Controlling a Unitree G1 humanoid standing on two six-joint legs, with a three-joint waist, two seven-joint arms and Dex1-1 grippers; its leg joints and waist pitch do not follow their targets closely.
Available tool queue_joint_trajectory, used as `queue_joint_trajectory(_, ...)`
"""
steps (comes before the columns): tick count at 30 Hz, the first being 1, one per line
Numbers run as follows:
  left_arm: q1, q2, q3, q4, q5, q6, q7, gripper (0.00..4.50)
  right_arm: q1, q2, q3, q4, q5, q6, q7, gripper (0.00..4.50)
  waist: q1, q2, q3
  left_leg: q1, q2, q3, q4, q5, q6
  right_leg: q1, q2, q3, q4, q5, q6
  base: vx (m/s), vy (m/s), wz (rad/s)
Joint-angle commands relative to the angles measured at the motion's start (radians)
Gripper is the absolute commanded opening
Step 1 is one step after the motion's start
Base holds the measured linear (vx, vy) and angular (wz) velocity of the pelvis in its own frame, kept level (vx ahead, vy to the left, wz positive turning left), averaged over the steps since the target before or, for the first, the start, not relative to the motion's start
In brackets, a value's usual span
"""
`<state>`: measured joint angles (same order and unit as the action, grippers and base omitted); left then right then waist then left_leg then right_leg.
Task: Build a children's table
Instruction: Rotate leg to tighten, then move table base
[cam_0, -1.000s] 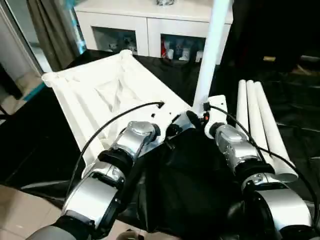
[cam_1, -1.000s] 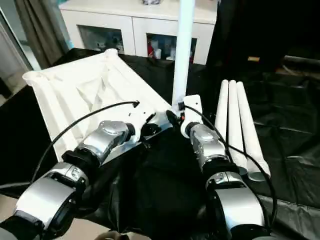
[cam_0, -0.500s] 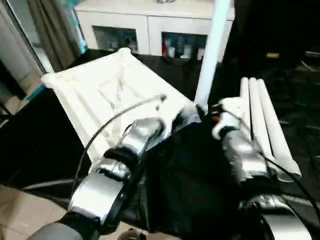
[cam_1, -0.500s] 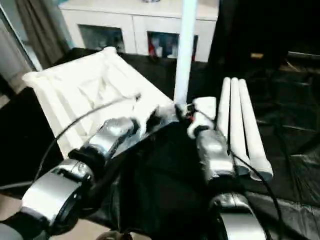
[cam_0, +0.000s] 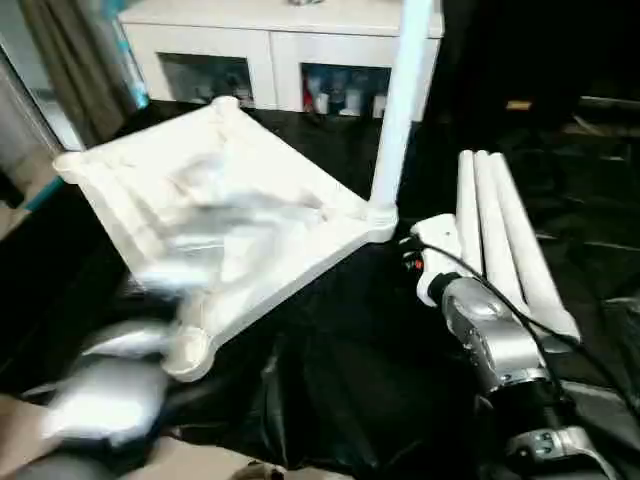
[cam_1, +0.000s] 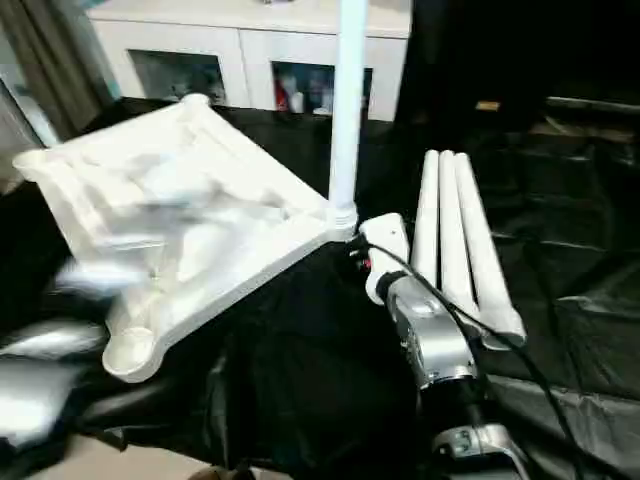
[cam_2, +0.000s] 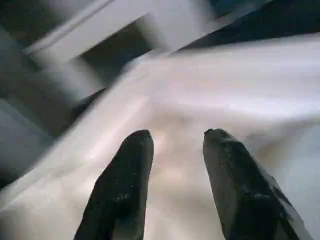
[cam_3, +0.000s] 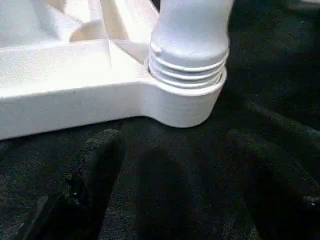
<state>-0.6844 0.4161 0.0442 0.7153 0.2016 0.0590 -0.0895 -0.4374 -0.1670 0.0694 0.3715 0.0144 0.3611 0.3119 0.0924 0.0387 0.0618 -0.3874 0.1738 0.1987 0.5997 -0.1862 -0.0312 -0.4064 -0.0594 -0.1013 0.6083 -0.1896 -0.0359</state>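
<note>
On the children's table (cam_0: 250, 215), no writing can be read.

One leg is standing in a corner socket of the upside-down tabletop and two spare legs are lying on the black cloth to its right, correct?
Not quite: three spare legs lie side by side on the black cloth, not two, as the left eye view shows. The rest holds: one leg stands in a corner socket of the upside-down tabletop.
</note>
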Motion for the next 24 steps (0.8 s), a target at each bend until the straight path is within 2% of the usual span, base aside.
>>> queue_joint_trajectory(1,0.069,0.033,0.051,-0.126,0.044,0.070,0.042,2.27,-0.020,-0.002,0.042,-0.041,-0.048,0.074,-0.016,3.67,-0.002,-0.005,-0.075,0.024,0.078,-0.042,-0.069,-0.113,0.041,0.045,-0.104,0.070,-0.065,-0.168,-0.153,0.000,0.000,0.00)
queue_joint_trajectory(2,0.117,0.060,0.074,-0.180,0.053,0.118,0.036,2.35,-0.024,0.004,0.047,-0.044,-0.049,0.100,-0.018,3.67,-0.001,-0.004,-0.074,0.027,0.076,-0.039,-0.069,-0.123,0.037,0.042,-0.104,0.071,-0.069,-0.174,-0.153,0.000,0.000,0.00)
queue_joint_trajectory(3,0.117,0.060,0.074,-0.180,0.053,0.118,0.036,2.49,-0.024,0.004,0.047,-0.044,-0.049,0.100,-0.018,3.67,0.002,-0.002,-0.076,0.032,0.078,-0.041,-0.068,-0.129,0.027,0.042,-0.108,0.072,-0.065,-0.169,-0.160,0.000,0.000,0.00)
queue_joint_trajectory(6,0.250,0.132,0.113,-0.305,0.081,0.258,0.050,2.61,-0.036,0.033,0.051,-0.041,-0.027,0.126,-0.009,3.67,-0.003,-0.007,-0.070,0.025,0.074,-0.041,-0.073,-0.149,0.017,0.044,-0.105,0.074,-0.068,-0.177,-0.156,0.000,0.000,0.00)
queue_joint_trajectory(7,0.299,0.158,0.119,-0.336,0.089,0.317,0.044,2.61,-0.037,0.048,0.055,-0.037,-0.009,0.130,0.009,3.67,-0.007,-0.006,-0.067,0.026,0.073,-0.041,-0.075,-0.177,0.010,0.041,-0.105,0.075,-0.071,-0.201,-0.153,0.000,0.000,0.00)
queue_joint_trajectory(8,0.309,0.163,0.118,-0.341,0.090,0.333,0.036,2.61,-0.036,0.051,0.057,-0.036,-0.007,0.130,0.014,3.67,-0.006,-0.005,-0.067,0.030,0.073,-0.041,-0.075,-0.190,0.006,0.041,-0.105,0.076,-0.073,-0.212,-0.150,0.000,0.000,0.00)
queue_joint_trajectory(9,0.327,0.169,0.113,-0.347,0.089,0.362,0.016,2.61,-0.035,0.055,0.064,-0.031,-0.004,0.130,0.022,3.67,-0.008,-0.018,-0.066,0.029,0.072,-0.040,-0.077,-0.195,0.006,0.041,-0.103,0.076,-0.076,-0.224,-0.147,0.000,0.000,0.00)
queue_joint_trajectory(10,0.340,0.174,0.108,-0.349,0.086,0.382,-0.004,2.61,-0.035,0.057,0.071,-0.026,-0.005,0.131,0.027,3.67,-0.003,-0.010,-0.062,0.036,0.072,-0.041,-0.078,-0.227,-0.003,0.033,-0.105,0.078,-0.083,-0.277,-0.139,0.000,0.000,0.00)
queue_joint_trajectory(12,0.385,0.182,0.085,-0.395,0.078,0.462,-0.085,2.61,-0.036,0.060,0.086,-0.015,-0.013,0.133,0.031,3.67,0.001,-0.014,-0.062,0.041,0.077,-0.043,-0.079,-0.235,-0.013,0.032,-0.110,0.080,-0.083,-0.289,-0.138,0.000,0.000,0.00)
queue_joint_trajectory(13,0.397,0.185,0.076,-0.411,0.076,0.483,-0.111,2.61,-0.037,0.061,0.088,-0.012,-0.015,0.133,0.031,3.67,0.001,-0.011,-0.060,0.041,0.077,-0.044,-0.083,-0.249,-0.023,0.030,-0.107,0.081,-0.086,-0.301,-0.135,0.000,0.000,0.00)
queue_joint_trajectory(15,0.417,0.182,0.066,-0.457,0.061,0.524,-0.151,2.61,-0.044,0.066,0.083,-0.004,-0.010,0.135,0.030,3.67,0.002,-0.011,-0.062,0.042,0.078,-0.045,-0.085,-0.262,-0.038,0.029,-0.106,0.083,-0.081,-0.273,-0.139,0.000,0.000,0.00)
queue_joint_trajectory(17,0.443,0.180,0.018,-0.544,-0.023,0.563,-0.275,2.61,-0.065,0.080,0.069,0.026,-0.004,0.128,0.026,3.67,0.004,-0.012,-0.062,0.042,0.077,-0.046,-0.087,-0.270,-0.048,0.031,-0.107,0.083,-0.079,-0.244,-0.147,0.000,0.000,0.00)
queue_joint_trajectory(19,0.455,0.186,-0.009,-0.578,-0.057,0.585,-0.334,2.61,-0.070,0.083,0.067,0.035,-0.005,0.126,0.025,3.67,0.006,-0.015,-0.062,0.040,0.074,-0.045,-0.087,-0.279,-0.057,0.034,-0.108,0.084,-0.076,-0.229,-0.156,0.000,0.000,0.00)
queue_joint_trajectory(22,0.481,0.206,-0.063,-0.647,-0.094,0.616,-0.436,2.61,-0.077,0.082,0.067,0.042,-0.004,0.126,0.027,3.67,0.006,-0.019,-0.065,0.032,0.071,-0.044,-0.085,-0.234,-0.044,0.043,-0.109,0.084,-0.068,-0.185,-0.158,0.000,0.000,0.00)
queue_joint_trajectory(24,0.487,0.201,-0.077,-0.682,-0.116,0.623,-0.497,2.61,-0.080,0.076,0.069,0.042,-0.002,0.126,0.030,3.67,0.007,-0.024,-0.067,0.032,0.071,-0.042,-0.081,-0.194,-0.031,0.046,-0.110,0.084,-0.065,-0.159,-0.164,0.000,0.000,0.00)
